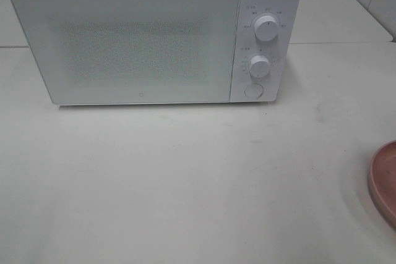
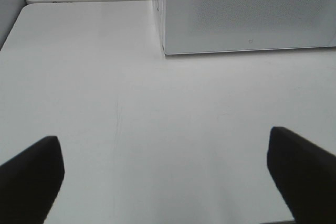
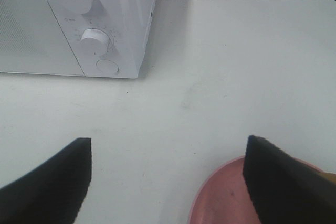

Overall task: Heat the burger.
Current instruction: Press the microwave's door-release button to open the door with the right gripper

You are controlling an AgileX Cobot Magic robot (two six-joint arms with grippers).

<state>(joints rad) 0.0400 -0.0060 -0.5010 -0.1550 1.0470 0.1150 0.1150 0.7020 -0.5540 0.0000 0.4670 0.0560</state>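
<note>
At the right edge of the right wrist view, only a thin golden-brown sliver of the burger [image 3: 331, 177] shows past one dark finger. It sits over the pink plate [image 3: 220, 198], and its layers and shape cannot be made out. In the high view the plate [image 1: 385, 180] is cut off by the right edge of the frame, at lower right, and only a curved piece of its rim and pink surface is seen. The white microwave [image 1: 124, 41] fills the upper part of the frame on the white table [image 1: 185, 183]. Its door is shut, and the speckled panel hides whatever is inside. Two round knobs [image 1: 266, 28] sit one above the other on its right panel, with a round button [image 1: 253, 91] under them. The right gripper [image 3: 168, 140] hangs spread wide over the left rim of the plate, gripping nothing. The left gripper [image 2: 164, 135] is fully spread above bare table in front of the microwave, also empty.
</note>
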